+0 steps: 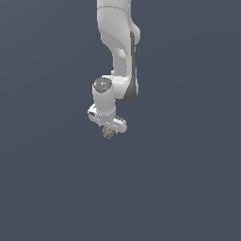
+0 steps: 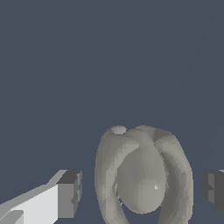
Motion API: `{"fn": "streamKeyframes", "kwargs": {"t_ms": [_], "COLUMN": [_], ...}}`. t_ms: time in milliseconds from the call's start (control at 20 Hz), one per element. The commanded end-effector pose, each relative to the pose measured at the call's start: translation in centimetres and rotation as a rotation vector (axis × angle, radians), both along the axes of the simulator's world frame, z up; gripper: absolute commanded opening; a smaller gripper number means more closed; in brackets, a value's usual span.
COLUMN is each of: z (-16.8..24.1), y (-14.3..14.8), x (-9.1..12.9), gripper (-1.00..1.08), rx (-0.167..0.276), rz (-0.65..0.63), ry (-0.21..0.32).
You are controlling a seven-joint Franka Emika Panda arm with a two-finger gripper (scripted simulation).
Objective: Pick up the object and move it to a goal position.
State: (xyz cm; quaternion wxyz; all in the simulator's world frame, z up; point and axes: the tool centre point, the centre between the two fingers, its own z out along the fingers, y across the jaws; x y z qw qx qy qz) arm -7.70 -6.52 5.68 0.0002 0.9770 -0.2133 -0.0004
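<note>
The object (image 2: pixel 142 175) is a roundish, lobed lump, grey and tan. In the wrist view it lies between my two dark-tipped fingers, one (image 2: pixel 69 194) on one side and the other (image 2: pixel 213 189) on the opposite side. A gap shows between each finger and the lump. My gripper (image 2: pixel 141 192) is open and straddles it. In the exterior view the white gripper (image 1: pixel 109 130) hangs from the arm near the middle of the picture. The object (image 1: pixel 109 134) shows as a tiny mottled lump just under the gripper. I cannot tell its height above the ground.
A plain dark blue-grey surface (image 1: pixel 188 188) fills both views. The white arm (image 1: pixel 120 42) comes down from the top of the exterior view. No other objects or edges show.
</note>
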Motion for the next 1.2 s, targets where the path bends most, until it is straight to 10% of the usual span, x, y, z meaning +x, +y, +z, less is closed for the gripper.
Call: {"fn": "streamKeyframes", "kwargs": {"t_ms": [0,250,300,1150], "z": [-1.0,-1.7,-1.7,-1.3], "y": [0.0,0.0,0.0,1.6], "x": [0.0,0.0,0.0,0.6], "gripper": [1.0,1.0,-1.0,-1.0], "rx": [0.0,0.0,0.0,0.001], "rz": [-0.001,-0.002,-0.002,-0.001], "ry": [-0.001,-0.001,-0.001,-0.002]}}
